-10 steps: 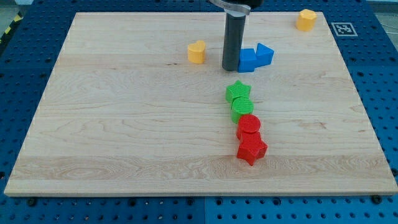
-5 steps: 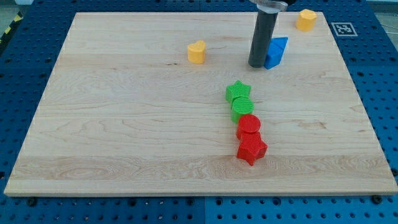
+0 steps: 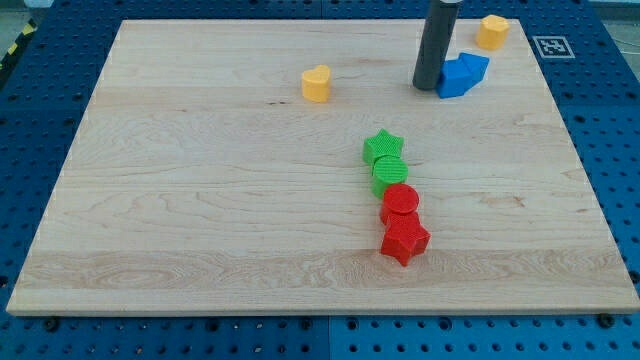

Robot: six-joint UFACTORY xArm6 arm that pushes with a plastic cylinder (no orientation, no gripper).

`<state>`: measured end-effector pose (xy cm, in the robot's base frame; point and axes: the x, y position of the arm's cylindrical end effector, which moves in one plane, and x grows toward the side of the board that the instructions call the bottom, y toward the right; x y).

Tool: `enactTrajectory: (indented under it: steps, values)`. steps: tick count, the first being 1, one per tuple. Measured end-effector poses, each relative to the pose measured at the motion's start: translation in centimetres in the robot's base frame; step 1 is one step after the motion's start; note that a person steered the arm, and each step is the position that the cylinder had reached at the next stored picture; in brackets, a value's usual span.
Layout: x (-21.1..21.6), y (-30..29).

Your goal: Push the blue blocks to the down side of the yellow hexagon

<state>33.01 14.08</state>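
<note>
Up near the desk's (image 3: 200, 200) top right, two blue blocks (image 3: 461, 74) sit touching, just below-left of the yellow hexagon (image 3: 491, 31). They look light, hard and slidey, so shove their flat left side. My tip (image 3: 429, 86), a plain rod tool holding nothing, touches them there. Also two yellow, two green, two red.

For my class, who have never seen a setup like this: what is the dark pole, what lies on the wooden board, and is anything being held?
The dark pole is a robot arm's pushing rod; my tip slides on the pale wooden board and only pushes things, so nothing is held. There is one camera view. My tip touches the left side of two blue blocks, which sit just below-left of the yellow hexagon block at the view's top right. Another yellow block lies further left. In the middle a green star block, a green round block, a red round block and a red star block form a line.
</note>
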Motion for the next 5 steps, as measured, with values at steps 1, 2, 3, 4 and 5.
enactTrajectory:
  steps: [1, 2, 3, 4, 5]
  values:
    - [-0.1, 1.4]
    - [-0.1, 3.5]
    - [-0.1, 5.2]
    - [-0.8, 5.3]
    - [1.8, 5.3]
